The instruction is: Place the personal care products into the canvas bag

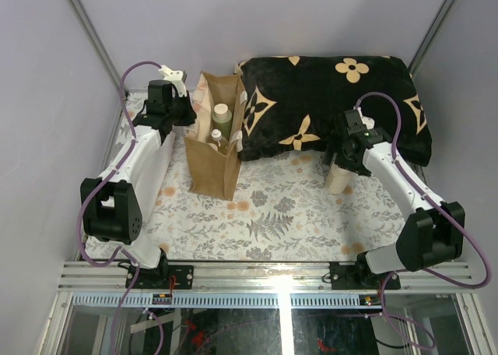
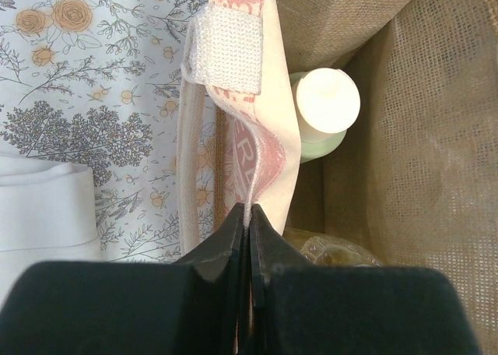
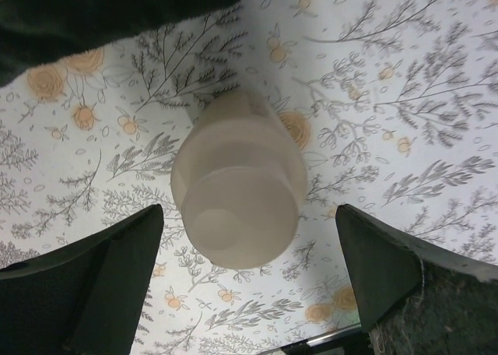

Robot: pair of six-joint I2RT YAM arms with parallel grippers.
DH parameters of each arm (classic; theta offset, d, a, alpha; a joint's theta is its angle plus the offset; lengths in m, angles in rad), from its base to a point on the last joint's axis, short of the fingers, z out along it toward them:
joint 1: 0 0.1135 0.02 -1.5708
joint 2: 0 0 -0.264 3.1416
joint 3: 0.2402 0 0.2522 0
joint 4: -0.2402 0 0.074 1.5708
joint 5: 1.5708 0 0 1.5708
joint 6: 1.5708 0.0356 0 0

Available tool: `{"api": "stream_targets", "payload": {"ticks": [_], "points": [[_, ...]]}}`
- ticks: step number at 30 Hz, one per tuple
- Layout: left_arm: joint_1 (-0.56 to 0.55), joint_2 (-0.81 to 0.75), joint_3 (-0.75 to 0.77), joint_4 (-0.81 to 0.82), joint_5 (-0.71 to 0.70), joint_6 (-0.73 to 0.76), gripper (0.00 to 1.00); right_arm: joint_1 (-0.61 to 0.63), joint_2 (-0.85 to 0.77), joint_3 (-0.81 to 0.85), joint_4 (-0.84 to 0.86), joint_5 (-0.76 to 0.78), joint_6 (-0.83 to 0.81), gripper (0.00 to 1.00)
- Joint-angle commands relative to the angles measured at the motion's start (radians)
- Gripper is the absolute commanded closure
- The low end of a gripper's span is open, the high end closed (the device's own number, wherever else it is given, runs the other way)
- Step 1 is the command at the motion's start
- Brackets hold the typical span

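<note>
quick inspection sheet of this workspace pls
surface: floral cloth covers the table
job's things: canvas bag upright, green bottle and clear bottle inside; cream bottle standing on the cloth
clutter: black cushion behind; white folded cloth beside the bag
grippers: left gripper shut on the bag's rim; right gripper open, astride the cream bottle
cables: purple cables loop along both arms
surroundings: grey walls, metal rail at near edge

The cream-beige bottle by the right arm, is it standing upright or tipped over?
Upright. The cream-beige bottle stands on the floral cloth; the right wrist view looks straight down on its cap, between open fingers.
</note>
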Motion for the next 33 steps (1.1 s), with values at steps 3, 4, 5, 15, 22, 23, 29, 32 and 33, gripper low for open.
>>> {"api": "stream_targets", "payload": {"ticks": [3, 4, 5, 15, 22, 23, 29, 32, 33], "points": [[-0.012, -0.005, 0.008, 0.028, -0.002, 0.008, 1.00, 0.003, -0.018, -0.071, 0.090, -0.084, -0.012, 0.01], [-0.013, -0.005, 0.008, 0.028, -0.003, 0.009, 1.00, 0.002, -0.014, -0.082, 0.094, -0.084, -0.011, 0.00], [-0.012, -0.006, 0.008, 0.027, -0.003, 0.010, 1.00, 0.003, -0.009, -0.093, 0.098, -0.084, -0.014, 0.01], [-0.014, -0.001, 0.021, 0.015, -0.008, 0.017, 1.00, 0.003, 0.029, -0.130, 0.225, -0.009, -0.080, 0.00], [-0.013, 0.005, 0.027, 0.016, -0.015, 0.018, 1.00, 0.002, 0.077, -0.108, 0.267, -0.022, -0.098, 0.05], [-0.014, 0.006, 0.028, 0.018, -0.016, 0.018, 1.00, 0.002, 0.081, -0.109, 0.271, -0.025, -0.100, 0.07], [-0.014, 0.013, 0.034, 0.019, -0.018, 0.019, 1.00, 0.003, 0.089, -0.101, 0.275, -0.044, -0.112, 0.30], [-0.014, 0.017, 0.035, 0.021, -0.017, 0.018, 1.00, 0.002, 0.090, -0.097, 0.273, -0.045, -0.120, 0.45], [-0.015, 0.017, 0.036, 0.021, -0.016, 0.018, 1.00, 0.002, 0.092, -0.093, 0.269, -0.043, -0.122, 0.48]]}}
